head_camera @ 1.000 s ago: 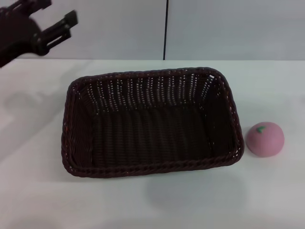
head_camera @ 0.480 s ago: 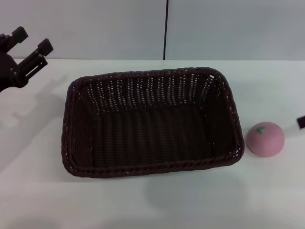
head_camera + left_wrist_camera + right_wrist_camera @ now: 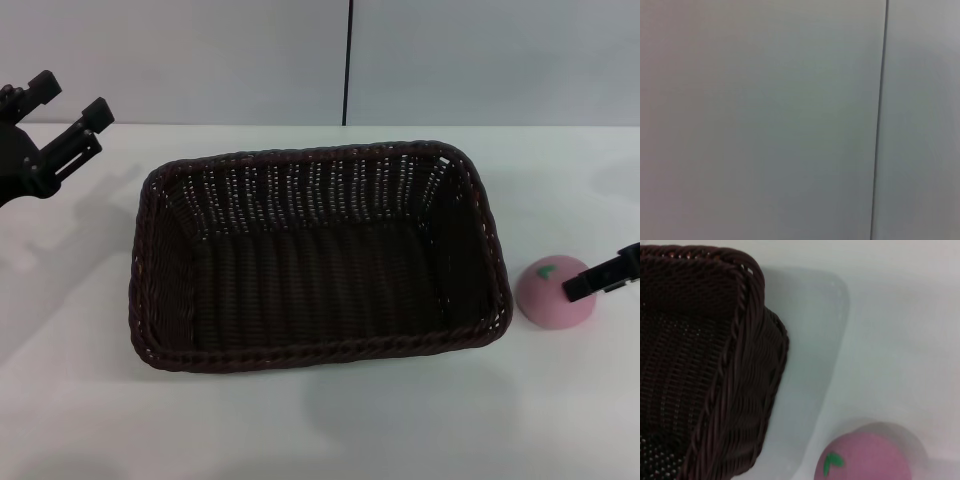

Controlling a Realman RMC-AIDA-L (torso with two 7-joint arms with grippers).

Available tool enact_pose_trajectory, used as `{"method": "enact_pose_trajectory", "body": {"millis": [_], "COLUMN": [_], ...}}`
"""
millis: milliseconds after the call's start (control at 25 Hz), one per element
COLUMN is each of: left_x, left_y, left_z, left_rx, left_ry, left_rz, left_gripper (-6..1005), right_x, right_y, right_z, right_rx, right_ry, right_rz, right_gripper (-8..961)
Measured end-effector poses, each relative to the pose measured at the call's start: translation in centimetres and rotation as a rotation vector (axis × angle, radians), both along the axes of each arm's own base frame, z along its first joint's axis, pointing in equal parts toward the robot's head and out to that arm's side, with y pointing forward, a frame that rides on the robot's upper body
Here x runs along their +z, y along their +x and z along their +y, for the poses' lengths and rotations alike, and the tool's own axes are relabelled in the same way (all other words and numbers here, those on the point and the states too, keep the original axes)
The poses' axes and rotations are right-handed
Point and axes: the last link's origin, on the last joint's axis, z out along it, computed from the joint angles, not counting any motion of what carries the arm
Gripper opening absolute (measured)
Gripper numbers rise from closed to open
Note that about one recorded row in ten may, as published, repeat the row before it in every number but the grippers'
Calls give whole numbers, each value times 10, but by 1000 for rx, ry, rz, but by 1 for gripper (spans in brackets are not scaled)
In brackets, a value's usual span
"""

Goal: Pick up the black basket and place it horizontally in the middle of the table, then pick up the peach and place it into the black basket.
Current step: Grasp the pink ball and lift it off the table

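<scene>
The black basket (image 3: pixel 160 300) lies lengthwise in the middle of the white table (image 3: pixel 330 430), upright and empty. One of its corners (image 3: pixel 742 305) fills much of the right wrist view. The pink peach (image 3: pixel 553 293) sits on the table just right of the basket; it also shows in the right wrist view (image 3: pixel 865 457), green leaf mark up. My right gripper (image 3: pixel 603 277) reaches in from the right edge, just above the peach's right side. My left gripper (image 3: pixel 70 100) hangs open and empty above the table's far left, away from the basket.
A grey wall with a dark vertical seam (image 3: pixel 348 60) stands behind the table. The left wrist view shows only that wall and seam (image 3: pixel 880 120). Bare tabletop lies in front of the basket and to its left.
My right gripper has come into view from the right edge and moved left toward the peach. My left gripper has drawn back left and lower. Basket and peach have not moved.
</scene>
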Motion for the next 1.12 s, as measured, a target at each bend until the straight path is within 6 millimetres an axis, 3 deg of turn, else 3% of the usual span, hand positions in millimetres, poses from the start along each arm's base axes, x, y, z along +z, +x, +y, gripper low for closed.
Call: {"method": "enact_pose_trajectory", "body": {"millis": [400,600,760,960,1120], "left_x": [0,-1,-1,-1,-1], "left_y": [0,-1,-2,-2,-2], "left_z": [1,2,3,3,3], "left_rx": [2,6,14,15,15], "left_ry": [0,0,2,3,2], "left_rz": [0,-1,1,0,-1], "left_gripper": [711,710,710,711,711], "right_x": [-17,-18,-16,0,31], "right_y": [-2,-4,-7,-11,-21], "right_z": [4,5,6,6,1], "right_rx": [51,69,84,109,130], "right_ry": [7,11,23,72,145], "right_rz": [14,19,33,41,40], "right_gripper": [680,556,400,267,236]}}
